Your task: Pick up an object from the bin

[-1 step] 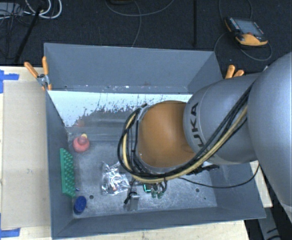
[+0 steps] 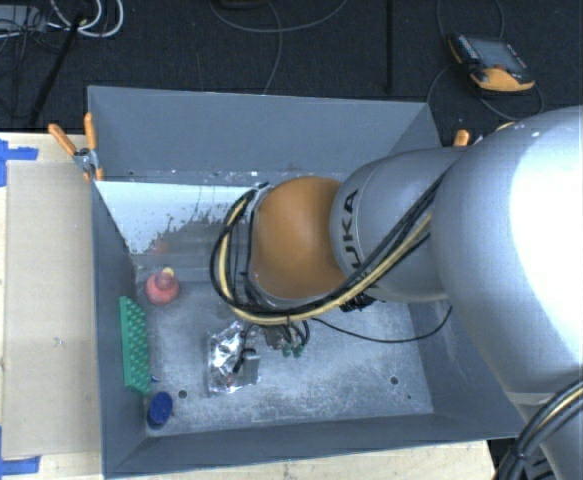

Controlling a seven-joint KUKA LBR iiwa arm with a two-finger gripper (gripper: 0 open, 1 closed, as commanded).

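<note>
The gripper (image 2: 263, 344) hangs low near the middle of the bin (image 2: 271, 128); whether it is open or closed cannot be told. A crumpled silver wrapper (image 2: 227, 360) lies just beside it, toward the left wall.

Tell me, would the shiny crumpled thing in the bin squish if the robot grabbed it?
Probably. The shiny crumpled thing looks like scrunched foil, so it would likely dent when squeezed. It is probably light for its size. Its bumpy, uneven shape suggests it would scoot rather than roll if pushed.
</note>
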